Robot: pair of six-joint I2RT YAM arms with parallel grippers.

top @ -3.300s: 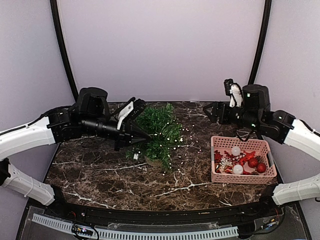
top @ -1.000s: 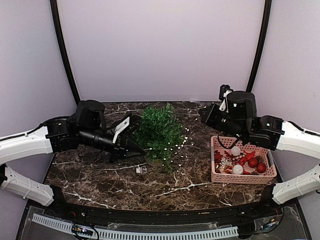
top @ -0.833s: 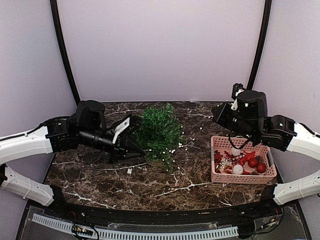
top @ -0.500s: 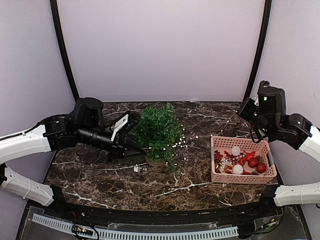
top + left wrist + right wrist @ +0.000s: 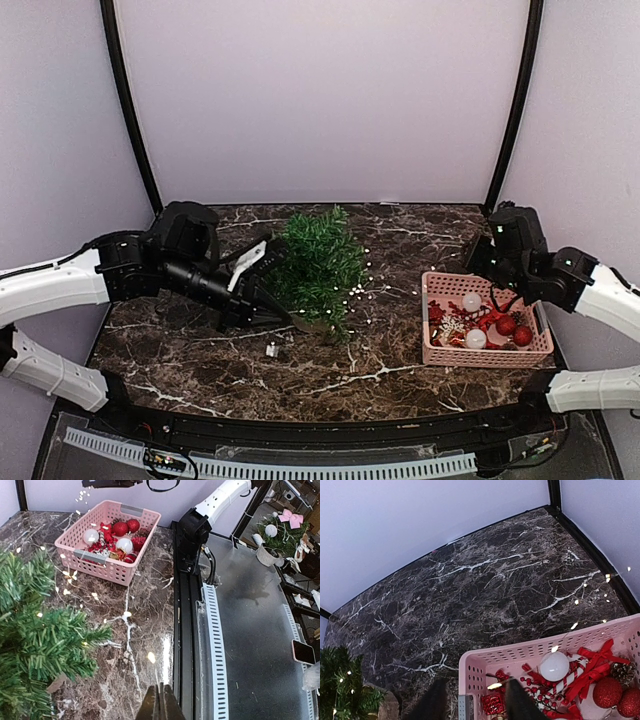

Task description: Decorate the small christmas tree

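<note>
The small christmas tree (image 5: 318,262) stands mid-table, its green branches also at the left of the left wrist view (image 5: 35,640). A light string (image 5: 358,291) of tiny warm bulbs drapes from the tree toward the pink basket (image 5: 487,352). My left gripper (image 5: 284,312) is raised beside the tree; its fingers (image 5: 161,707) are pressed together and a thin wire runs out of their tips. My right gripper (image 5: 475,702) hovers open over the basket's far left corner (image 5: 470,667), one bulb of the string (image 5: 494,685) lying between its spread fingers.
The basket holds red baubles (image 5: 607,692), white balls (image 5: 554,666) and other red ornaments. A small pale piece (image 5: 270,349) hangs in the air by my left gripper. The table's black front rail (image 5: 185,630) runs right of my left fingers.
My right arm swung from the table's middle out to the right, then came down over the basket's far left corner, and its jaws began to reopen. The left gripper stayed shut by the tree.
</note>
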